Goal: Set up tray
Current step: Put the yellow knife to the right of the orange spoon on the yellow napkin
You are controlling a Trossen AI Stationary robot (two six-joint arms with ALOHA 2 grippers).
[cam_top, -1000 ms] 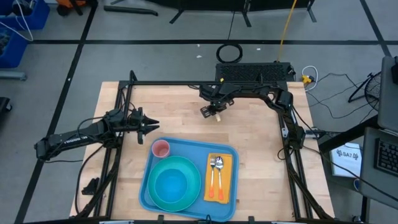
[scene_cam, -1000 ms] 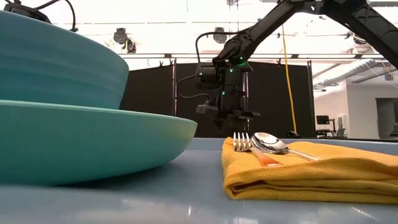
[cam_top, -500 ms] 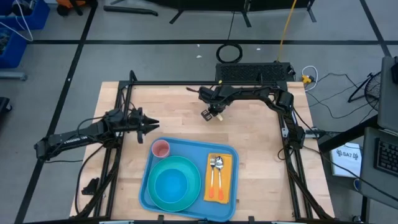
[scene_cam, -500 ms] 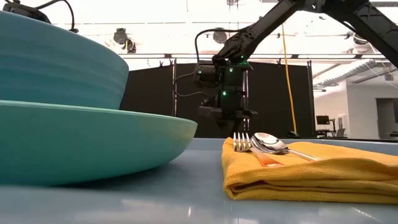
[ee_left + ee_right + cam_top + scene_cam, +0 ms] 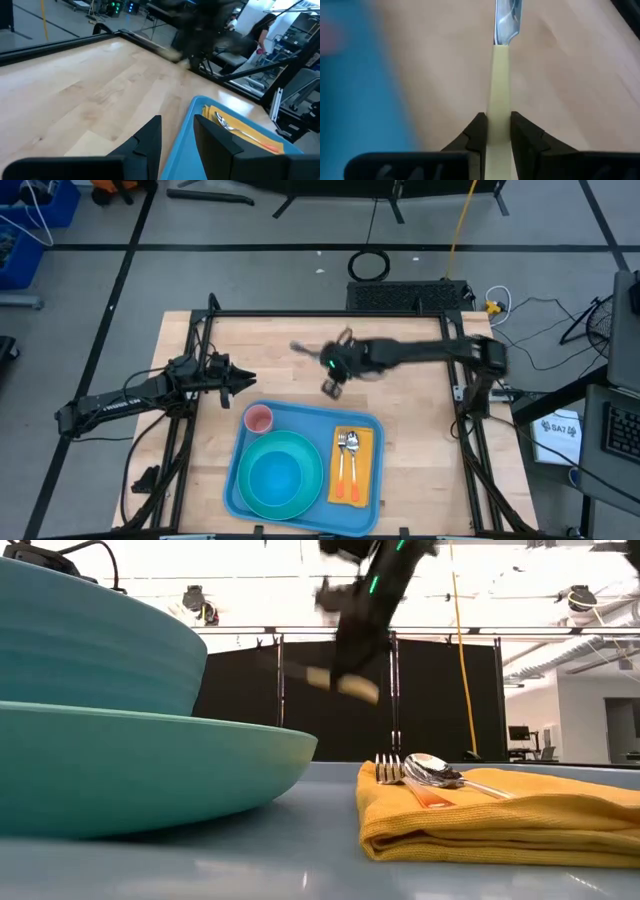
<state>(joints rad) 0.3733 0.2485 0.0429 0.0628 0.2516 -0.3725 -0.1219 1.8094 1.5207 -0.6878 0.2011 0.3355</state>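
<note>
Carrying a knife (image 5: 500, 75), clamped by its handle, your right gripper (image 5: 331, 385) hangs beyond the tray (image 5: 236, 480); next, lay it on the napkin (image 5: 366, 470). Left gripper (image 5: 240, 380) waits, jaws parted.

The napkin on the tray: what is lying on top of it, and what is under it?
On the napkin lie a fork and a spoon, side by side, orange handles. Under it is the tray; the napkin covers that part, so anything beneath cannot be seen.

We see two dark, slim jointed arms, black cables along the links, green status light on the right arm (image 5: 400, 354), wedge-shaped black fingers (image 5: 150, 137) on the left.
</note>
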